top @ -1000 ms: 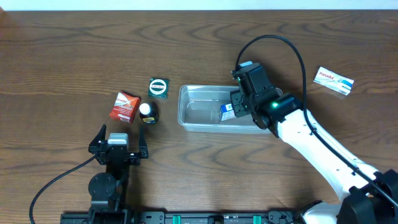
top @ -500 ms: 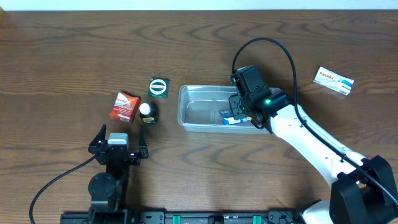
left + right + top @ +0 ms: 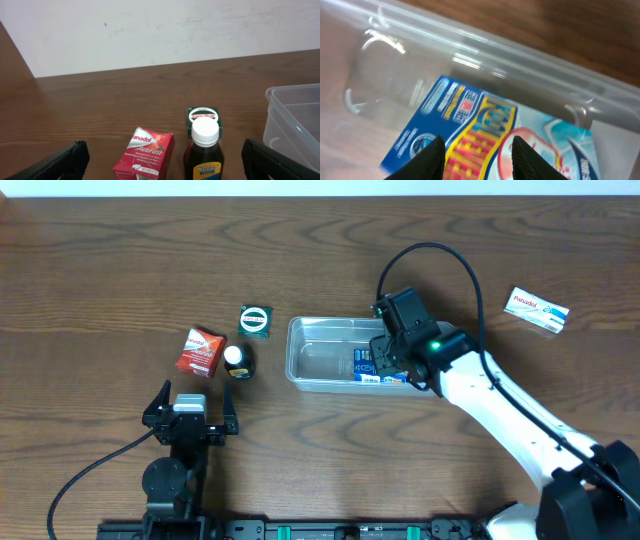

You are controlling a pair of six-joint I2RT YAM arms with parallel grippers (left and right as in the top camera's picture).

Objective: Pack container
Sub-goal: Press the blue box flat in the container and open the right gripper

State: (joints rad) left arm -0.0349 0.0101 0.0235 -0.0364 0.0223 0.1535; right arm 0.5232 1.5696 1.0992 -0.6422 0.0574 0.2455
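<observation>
The clear plastic container sits mid-table; its corner shows in the left wrist view and its wall in the right wrist view. A blue medicine box lies flat inside at the right end. My right gripper hovers just over that box, its fingers apart with the box face beneath them. My left gripper is open and empty near the front edge, its fingers wide apart facing the loose items.
Left of the container are a red Panadol box, a dark Woods bottle with a white cap and a green Zam-Buk tin. A white Panadol box lies far right.
The right gripper lowered the blue box from a tilted hold into the container, where it now lies flat. The left arm has not moved.
</observation>
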